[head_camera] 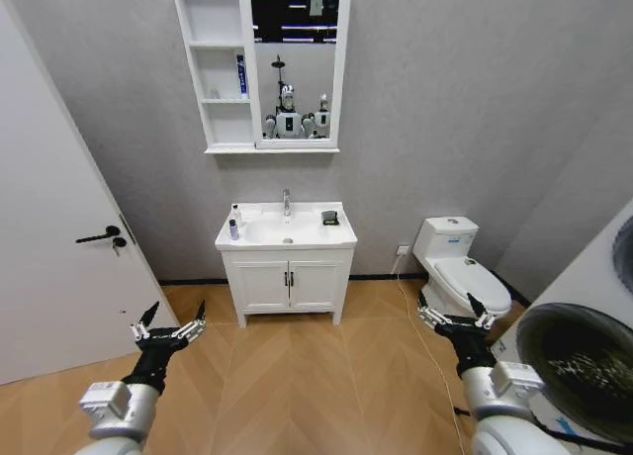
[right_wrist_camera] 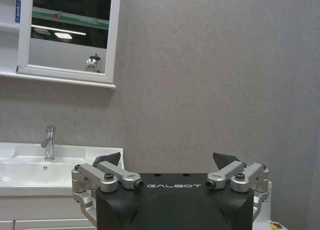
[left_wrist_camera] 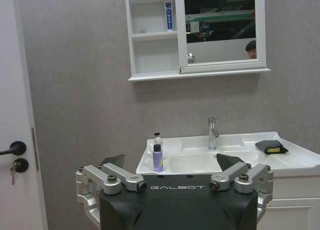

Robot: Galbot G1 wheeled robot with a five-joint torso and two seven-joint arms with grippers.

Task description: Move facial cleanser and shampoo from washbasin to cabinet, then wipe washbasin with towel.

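1. Two small bottles (head_camera: 234, 223) are standing upright on the washbasin's (head_camera: 297, 239) left rim, a purple one nearer and a white one just behind it; long axes are running vertical
2. They are lying far ahead of both grippers, across open floor; the left gripper (head_camera: 168, 328) is looking like the nearer arm, being on the bottles' side
3. The towel (head_camera: 329, 218), dark and soft, is resting on the right rim; the basin is glossy ceramic with a chrome tap (head_camera: 287, 201)
4. The cabinet (head_camera: 222, 69) is hanging above, its shelves narrow
5. Left gripper and right gripper (head_camera: 454, 318) are both holding nothing, fingers spread wide
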